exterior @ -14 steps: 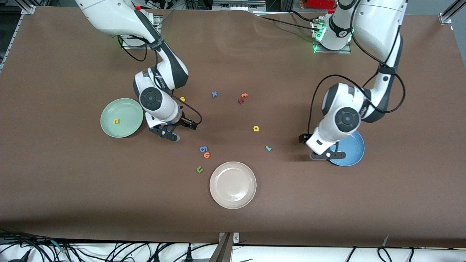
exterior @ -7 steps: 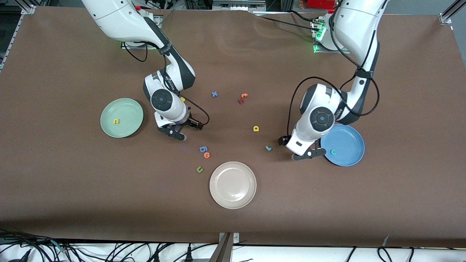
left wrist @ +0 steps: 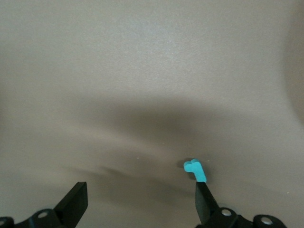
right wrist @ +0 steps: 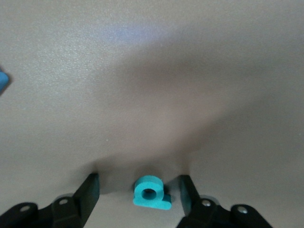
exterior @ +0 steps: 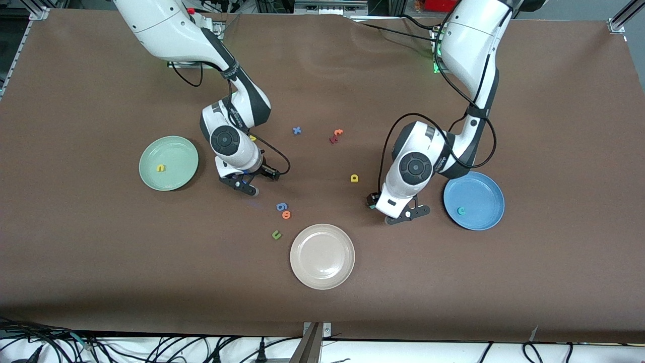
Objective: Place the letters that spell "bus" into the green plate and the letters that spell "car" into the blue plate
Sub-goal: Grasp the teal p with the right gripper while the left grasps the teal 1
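The teal "b" (right wrist: 151,192) lies on the table between the fingers of my right gripper (right wrist: 137,180), which is open with a gap on each side. That right gripper (exterior: 241,182) is low, beside the green plate (exterior: 177,151), which holds the yellow "u" (exterior: 160,168). The yellow "s" (exterior: 252,137) peeks out by the right arm. My left gripper (left wrist: 140,186) is open and empty, with the teal "r" (left wrist: 196,170) just off one fingertip. In the front view the left gripper (exterior: 405,212) is beside the blue plate (exterior: 481,189), which holds the teal "c" (exterior: 460,210). The yellow "a" (exterior: 354,178) lies mid-table.
A beige-white plate (exterior: 322,256) sits nearest the front camera. Near it lie a blue 6-like piece (exterior: 281,206), an orange "o" (exterior: 286,215) and a dark green "u" (exterior: 276,234). A blue "x" (exterior: 297,130) and an orange and dark-red pair (exterior: 336,135) lie farther back.
The left arm has swung off the blue plate toward mid-table and now covers the teal "r" in the front view, leaving the "c" in the plate. The right gripper shifted slightly away from the green plate.
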`<action>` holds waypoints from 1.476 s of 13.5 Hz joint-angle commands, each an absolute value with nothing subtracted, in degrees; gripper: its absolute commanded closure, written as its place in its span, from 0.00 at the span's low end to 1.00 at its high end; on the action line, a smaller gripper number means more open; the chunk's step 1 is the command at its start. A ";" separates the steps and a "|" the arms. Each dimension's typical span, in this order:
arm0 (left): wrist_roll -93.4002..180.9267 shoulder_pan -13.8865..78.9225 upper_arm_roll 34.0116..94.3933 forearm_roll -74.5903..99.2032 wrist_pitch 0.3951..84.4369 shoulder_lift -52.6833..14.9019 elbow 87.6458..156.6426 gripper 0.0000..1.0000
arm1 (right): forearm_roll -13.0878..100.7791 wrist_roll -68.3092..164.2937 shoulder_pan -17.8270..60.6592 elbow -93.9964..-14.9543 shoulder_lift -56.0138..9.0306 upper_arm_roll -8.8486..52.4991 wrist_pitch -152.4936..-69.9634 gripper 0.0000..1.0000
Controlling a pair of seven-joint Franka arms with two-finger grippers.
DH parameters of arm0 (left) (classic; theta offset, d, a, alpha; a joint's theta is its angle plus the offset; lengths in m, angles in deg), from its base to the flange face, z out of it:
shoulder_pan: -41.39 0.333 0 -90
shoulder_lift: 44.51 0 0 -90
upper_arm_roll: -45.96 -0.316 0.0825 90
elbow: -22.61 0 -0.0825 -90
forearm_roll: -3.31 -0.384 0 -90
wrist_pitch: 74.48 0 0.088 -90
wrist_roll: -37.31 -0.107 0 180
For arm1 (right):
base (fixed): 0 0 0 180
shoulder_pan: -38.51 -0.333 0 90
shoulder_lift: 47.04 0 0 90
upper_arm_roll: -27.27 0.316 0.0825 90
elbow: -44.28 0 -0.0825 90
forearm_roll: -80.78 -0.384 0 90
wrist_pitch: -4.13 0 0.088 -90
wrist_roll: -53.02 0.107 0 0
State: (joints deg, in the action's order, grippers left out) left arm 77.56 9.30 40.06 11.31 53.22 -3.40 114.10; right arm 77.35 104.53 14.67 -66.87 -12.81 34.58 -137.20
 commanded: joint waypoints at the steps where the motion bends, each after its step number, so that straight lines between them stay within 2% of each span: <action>1: 79.32 8.43 39.37 12.54 53.39 -0.22 110.50 0.00 | 77.44 105.32 14.43 -68.30 -13.20 34.57 -137.90 0.35; 3: 80.11 7.91 39.37 13.07 54.45 0.84 109.88 0.00 | 77.44 105.23 14.43 -68.30 -13.21 34.57 -137.90 0.47; 6: 80.38 7.73 39.37 13.85 55.68 1.19 109.62 0.00 | 77.44 105.23 14.43 -68.30 -13.12 34.57 -137.90 0.58; 9: 81.25 6.86 39.37 14.21 57.96 1.54 109.62 0.00 | 77.44 105.23 14.43 -68.30 -13.12 34.57 -137.90 0.81; 11: 81.43 6.33 39.37 14.21 60.15 1.89 109.62 0.00 | 77.44 105.23 14.43 -68.30 -13.12 34.48 -137.81 0.91; 13: 81.43 6.06 39.29 14.04 60.60 1.98 109.79 0.01 | 77.44 105.32 14.43 -68.30 -13.20 34.48 -137.64 0.91; 16: 80.91 6.15 39.29 13.60 61.57 2.07 110.23 0.08 | 77.44 104.44 14.78 -67.87 -14.78 34.22 -135.20 0.91; 20: 80.82 6.15 39.29 13.95 61.57 2.33 110.41 0.21 | 77.00 99.63 15.40 -65.59 -21.54 30.19 -121.24 0.92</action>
